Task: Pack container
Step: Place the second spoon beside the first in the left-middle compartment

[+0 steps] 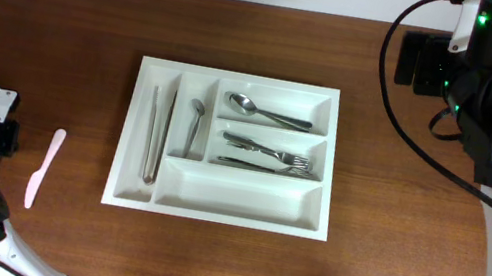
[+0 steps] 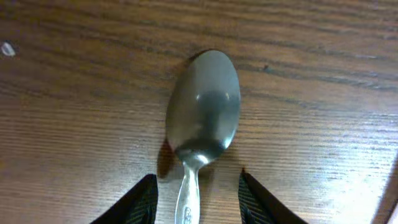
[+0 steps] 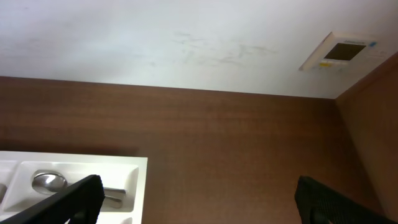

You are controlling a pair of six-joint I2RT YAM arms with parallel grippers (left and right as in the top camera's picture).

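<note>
Left wrist view: left hand (image 2: 198, 177) low over the tabletop (image 2: 323, 93), fingers (image 2: 144, 199) parted, one on each side of the handle of a loose spoon (image 2: 204, 106), not touching it. Spoon lies flat on the wood, bowl pointing away from the hand.

Right wrist view: right hand (image 3: 198, 186) spread wide, gripping nothing, held beyond the container's far right corner.

Overhead: white container (image 1: 241, 196) sits mid-tabletop, between the two arms.
- Left narrow slot: tongs (image 1: 158, 133).
- Next narrow slot: small spoon (image 1: 193, 124).
- Top wide slot: large spoon (image 1: 266, 112).
- Middle wide slot: forks (image 1: 268, 155), tines to the right.

Pale plastic knife (image 1: 45, 169) lies on the wood between container and left arm.
</note>
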